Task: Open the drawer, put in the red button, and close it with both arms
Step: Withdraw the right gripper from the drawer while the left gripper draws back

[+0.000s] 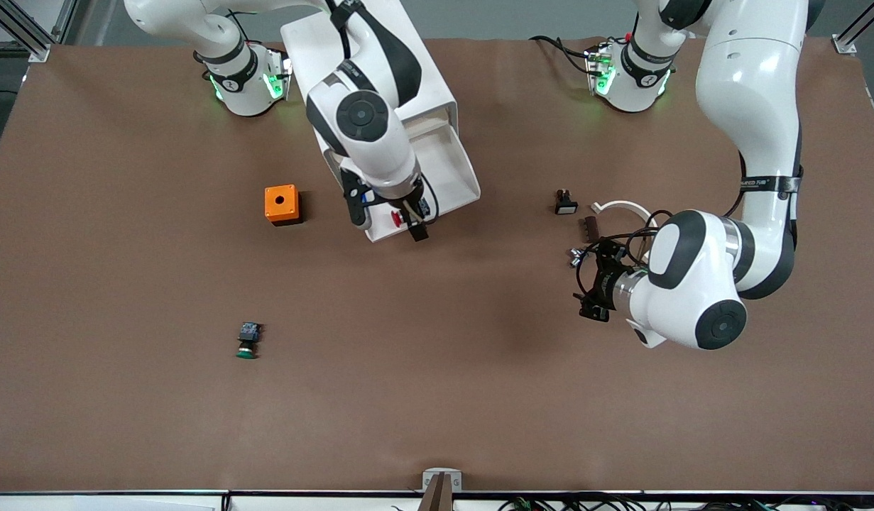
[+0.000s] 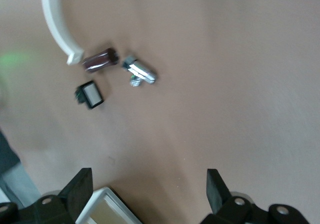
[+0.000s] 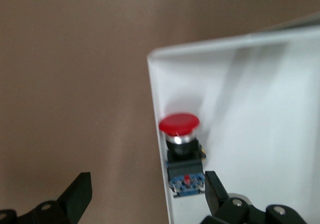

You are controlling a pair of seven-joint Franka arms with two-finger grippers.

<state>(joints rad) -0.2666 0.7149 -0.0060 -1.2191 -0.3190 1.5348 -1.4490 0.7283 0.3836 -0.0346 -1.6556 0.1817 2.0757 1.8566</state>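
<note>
The drawer [image 1: 472,186] stands pulled out of the white cabinet [image 1: 305,50] toward the front camera. The red button [image 1: 396,218] lies inside it, on its side against the wall [image 3: 155,93] at the corner nearest the camera; the red cap and blue-black body [image 3: 182,149] show in the right wrist view. My right gripper [image 1: 388,222] hangs open just above that corner, one finger over the table and one [image 3: 215,189] over the drawer, holding nothing. My left gripper [image 1: 586,284] is open and empty over the table toward the left arm's end.
An orange box [image 1: 281,204] sits beside the drawer toward the right arm's end. A green-capped button [image 1: 248,341] lies nearer the camera. Close to the left gripper lie a black switch [image 1: 565,204], a white curved piece [image 1: 621,207], a brown piece [image 1: 590,227] and a silver part [image 2: 140,72].
</note>
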